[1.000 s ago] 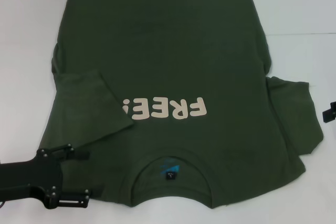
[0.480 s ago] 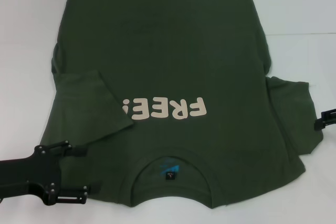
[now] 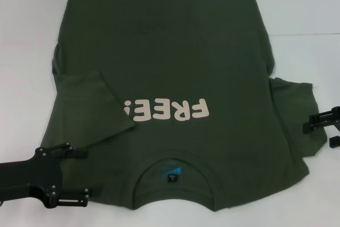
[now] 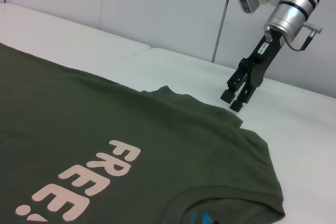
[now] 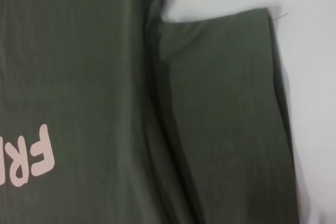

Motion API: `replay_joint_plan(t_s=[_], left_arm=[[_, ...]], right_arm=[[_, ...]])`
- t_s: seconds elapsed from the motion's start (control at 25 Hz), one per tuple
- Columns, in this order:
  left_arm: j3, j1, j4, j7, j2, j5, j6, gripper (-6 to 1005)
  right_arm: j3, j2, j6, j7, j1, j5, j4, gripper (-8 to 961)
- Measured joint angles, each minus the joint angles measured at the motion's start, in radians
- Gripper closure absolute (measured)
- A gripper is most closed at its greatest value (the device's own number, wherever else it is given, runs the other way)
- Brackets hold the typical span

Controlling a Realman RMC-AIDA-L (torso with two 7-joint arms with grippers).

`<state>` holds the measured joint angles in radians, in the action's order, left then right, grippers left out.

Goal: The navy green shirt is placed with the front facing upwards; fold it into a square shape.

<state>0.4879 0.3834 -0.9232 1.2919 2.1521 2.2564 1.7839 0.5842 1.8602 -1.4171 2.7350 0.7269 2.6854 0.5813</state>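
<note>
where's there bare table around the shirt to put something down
Bare white table lies beyond the navy green shirt on the robot's right, and a strip past its left edge. Crowded: the left gripper by the folded-in sleeve, the right gripper over the spread sleeve.

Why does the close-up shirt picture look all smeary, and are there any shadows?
In the right wrist view the navy green shirt is soft and streaky, as from motion blur. The left wrist view is sharper, with a faint shadow under the right gripper. The head view is evenly lit.
</note>
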Motion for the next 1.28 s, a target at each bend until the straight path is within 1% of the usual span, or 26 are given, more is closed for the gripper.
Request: replay_joint_plan(t_s=[0.32, 0.52, 0.92, 1.28], left_arm=[[0.001, 0.001, 0.0, 0.0, 0.0, 0.0, 0.0, 49], [0.004, 0.003, 0.0, 0.0, 0.0, 0.0, 0.0, 49], [0.011, 0.006, 0.0, 0.001, 0.002, 0.0, -0.002, 50], [0.011, 0.006, 0.0, 0.001, 0.006, 0.0, -0.002, 49]], right_arm=[[0.0, 0.005, 0.009, -0.007, -0.002, 0.001, 0.0, 59], [0.0, 0.012, 0.019, -0.008, -0.005, 0.001, 0.0, 63], [0.0, 0.015, 0.022, -0.012, -0.006, 0.001, -0.01, 70], [-0.001, 0.021, 0.026, -0.014, -0.001, 0.001, -0.012, 76]])
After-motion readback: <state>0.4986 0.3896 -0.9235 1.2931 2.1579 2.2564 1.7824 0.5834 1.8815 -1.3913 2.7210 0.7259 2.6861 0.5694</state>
